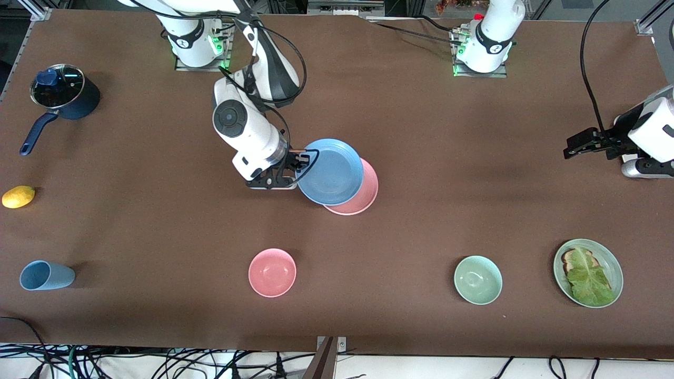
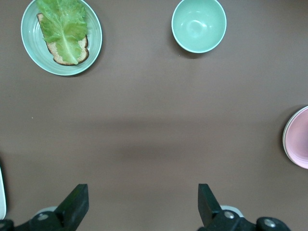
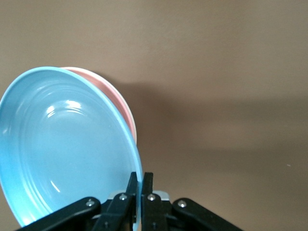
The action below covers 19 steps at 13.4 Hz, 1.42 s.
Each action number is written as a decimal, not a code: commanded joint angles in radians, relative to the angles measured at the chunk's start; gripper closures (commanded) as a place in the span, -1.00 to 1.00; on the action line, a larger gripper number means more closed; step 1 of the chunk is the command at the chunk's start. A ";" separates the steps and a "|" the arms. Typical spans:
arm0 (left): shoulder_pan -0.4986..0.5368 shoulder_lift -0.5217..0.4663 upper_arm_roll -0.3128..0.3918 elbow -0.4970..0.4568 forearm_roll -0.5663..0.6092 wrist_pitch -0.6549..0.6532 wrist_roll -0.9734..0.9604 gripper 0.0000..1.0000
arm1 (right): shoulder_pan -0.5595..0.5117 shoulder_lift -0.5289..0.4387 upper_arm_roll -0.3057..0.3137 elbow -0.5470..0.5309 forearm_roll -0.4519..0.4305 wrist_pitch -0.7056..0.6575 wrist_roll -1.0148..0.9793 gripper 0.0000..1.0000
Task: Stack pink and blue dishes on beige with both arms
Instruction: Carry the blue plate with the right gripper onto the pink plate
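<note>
My right gripper (image 1: 297,164) is shut on the rim of the blue plate (image 1: 331,171), near the table's middle. In the right wrist view the fingers (image 3: 146,185) pinch that rim and the blue plate (image 3: 62,144) looks tilted. It overlaps the pink plate (image 1: 368,196), which lies flat under it, shifted toward the left arm's end. The pink plate (image 3: 122,103) shows as a crescent past the blue one, and its edge (image 2: 298,139) shows in the left wrist view. The beige plate is hidden. My left gripper (image 1: 571,147) waits open over the table's left-arm end, empty (image 2: 142,192).
Nearer the front camera stand a blue cup (image 1: 46,275), a pink bowl (image 1: 272,272), a green bowl (image 1: 478,280) and a pale green plate (image 1: 615,263) with toast and lettuce. A lidded dark pot (image 1: 63,89) and a lemon (image 1: 18,196) sit at the right arm's end.
</note>
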 commanded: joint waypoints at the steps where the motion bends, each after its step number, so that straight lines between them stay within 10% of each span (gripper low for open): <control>1: 0.003 0.012 -0.006 0.028 0.024 -0.038 0.000 -1.00 | 0.017 0.034 0.023 0.005 0.005 0.073 0.013 1.00; 19: 0.003 0.012 -0.006 0.028 0.025 -0.052 0.003 -1.00 | 0.000 0.125 0.077 0.029 0.004 0.227 0.000 1.00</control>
